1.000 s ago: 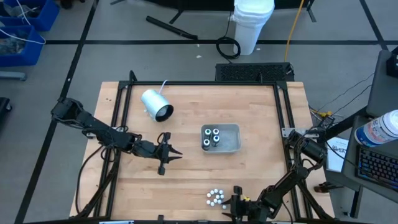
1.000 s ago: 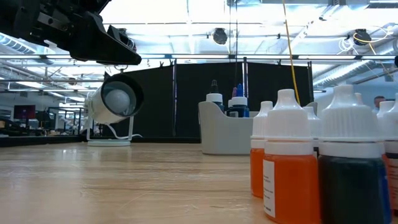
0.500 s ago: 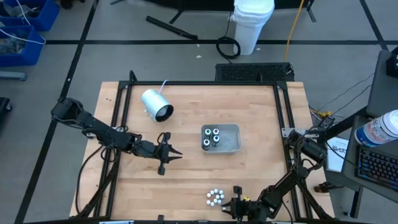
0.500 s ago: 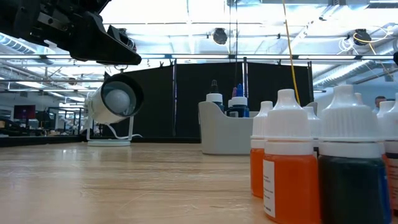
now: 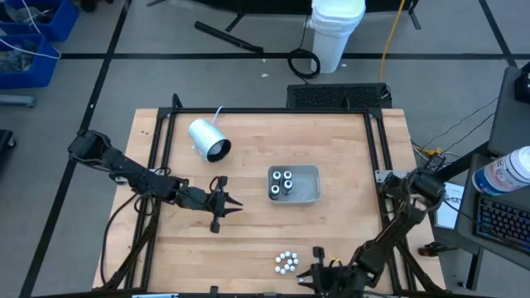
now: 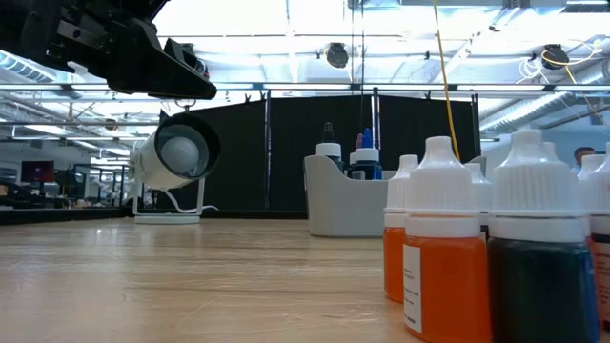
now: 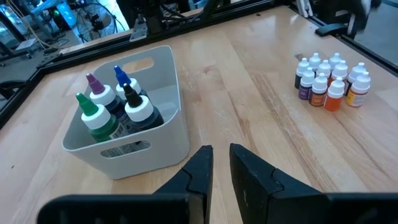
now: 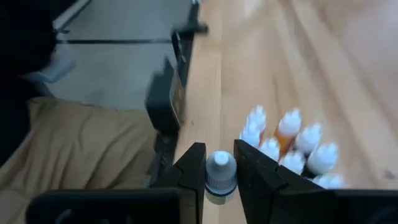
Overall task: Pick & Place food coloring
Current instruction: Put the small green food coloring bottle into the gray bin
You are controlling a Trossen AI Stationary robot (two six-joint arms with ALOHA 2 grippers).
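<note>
Presently the right hand (image 8: 219, 163) was closed on 1 food coloring bottle (image 8: 220, 175), its white cap showing upright between the 2 dark fingers in the right wrist view. From above, that hand (image 5: 319, 277) sat at the table's near edge, just beside the cluster of remaining bottles (image 5: 286, 262), on its right-hand side.

Cluster: roughly 10 white-capped bottles, tight group near the middle of the near edge. Low view showed orange and dark bodies, all standing upright.

The grey tray (image 5: 310, 195) sat toward the table's centre, well apart from the cluster, 4 larger bottles already standing in its left half. From the right hand it lay straight away toward the far edge, slightly left. Likely destination, so the carry would run up the table with the bottle's long axis kept vertical.

The left hand (image 5: 232, 205) hovered left of the tray, fingers nearly together with a narrow gap, holding nothing. It was nearer the tray; the right arm was far nearer the bottles.

A white cylinder (image 5: 207, 139) sat tilted on a stand toward the far left corner, clear of the path.
</note>
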